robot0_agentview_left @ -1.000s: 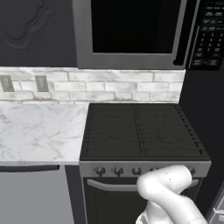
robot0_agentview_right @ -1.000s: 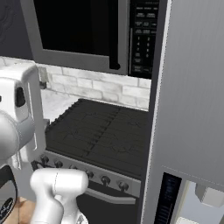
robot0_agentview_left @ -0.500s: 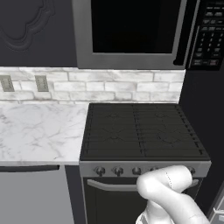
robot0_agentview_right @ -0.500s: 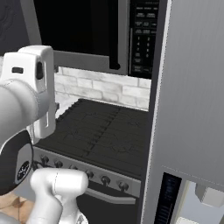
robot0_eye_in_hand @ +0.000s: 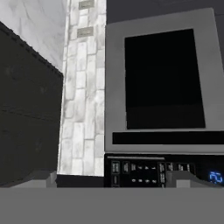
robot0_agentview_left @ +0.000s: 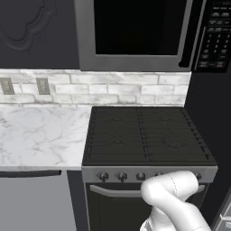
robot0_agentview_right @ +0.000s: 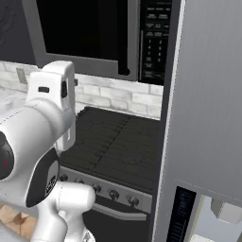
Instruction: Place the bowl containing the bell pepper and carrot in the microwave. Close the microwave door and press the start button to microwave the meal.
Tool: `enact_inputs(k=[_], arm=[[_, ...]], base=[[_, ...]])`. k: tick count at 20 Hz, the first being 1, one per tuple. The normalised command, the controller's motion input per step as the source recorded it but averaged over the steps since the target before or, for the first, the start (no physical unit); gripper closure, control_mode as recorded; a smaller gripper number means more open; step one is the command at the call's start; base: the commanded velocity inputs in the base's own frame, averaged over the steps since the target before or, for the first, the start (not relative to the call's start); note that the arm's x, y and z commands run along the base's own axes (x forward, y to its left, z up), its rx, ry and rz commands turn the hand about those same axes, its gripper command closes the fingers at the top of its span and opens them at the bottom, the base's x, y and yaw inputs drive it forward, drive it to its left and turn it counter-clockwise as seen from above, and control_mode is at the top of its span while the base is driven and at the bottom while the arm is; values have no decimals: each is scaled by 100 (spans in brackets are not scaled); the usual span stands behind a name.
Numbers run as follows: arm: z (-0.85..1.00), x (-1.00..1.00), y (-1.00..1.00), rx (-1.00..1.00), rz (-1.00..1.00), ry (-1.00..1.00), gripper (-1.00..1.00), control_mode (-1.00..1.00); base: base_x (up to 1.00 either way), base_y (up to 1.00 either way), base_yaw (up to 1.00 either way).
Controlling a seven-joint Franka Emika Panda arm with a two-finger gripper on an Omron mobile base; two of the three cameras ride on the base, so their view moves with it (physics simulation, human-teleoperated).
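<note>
- The refrigerator (robot0_agentview_right: 208, 104), a tall grey slab, walls off the 3 o'clock side of the right base view, hemming the stove and microwave into a narrow bay.
- The microwave (robot0_agentview_left: 149, 34) hangs above the stove at 12 o'clock in the left base view. Mounted high, it calls for the arm to lift well up to reach it.
- The microwave door (robot0_agentview_left: 135, 31) looks shut flat against the body, its dark window hiding the inside; whether the bowl sits within cannot be told.
- The stove (robot0_agentview_left: 146, 135) lies directly below, grates bare, with its knobs along the front edge.
- The marble table (robot0_agentview_left: 40, 137) stretches toward 9 o'clock beside the stove.
- The black button panel (robot0_eye_in_hand: 162, 170) sits at 6 o'clock in the rolled hand view, straight ahead of the hand; judging by that aim, the start button is the likely goal.
- The claw (robot0_eye_in_hand: 109, 179) is released, its tips spread wide at the bottom of the hand view and grasping nothing.
</note>
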Motion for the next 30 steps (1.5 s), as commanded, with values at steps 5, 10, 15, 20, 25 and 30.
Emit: enact_inputs(k=[5,10,15,20,25,30], arm=[[0,32,-34,3,-8,0,-100,-100],[0,19,-20,1,-11,0,-100,-100],[0,3,-7,0,-1,0,100,-100],[0,3,-6,0,0,0,100,-100],[0,22,0,0,6,0,100,-100],[-1,30,0,0,8,1,100,-100]], base=[[0,0,0],[0,0,0],[0,0,0],[0,0,0],[0,0,0],[0,0,0]])
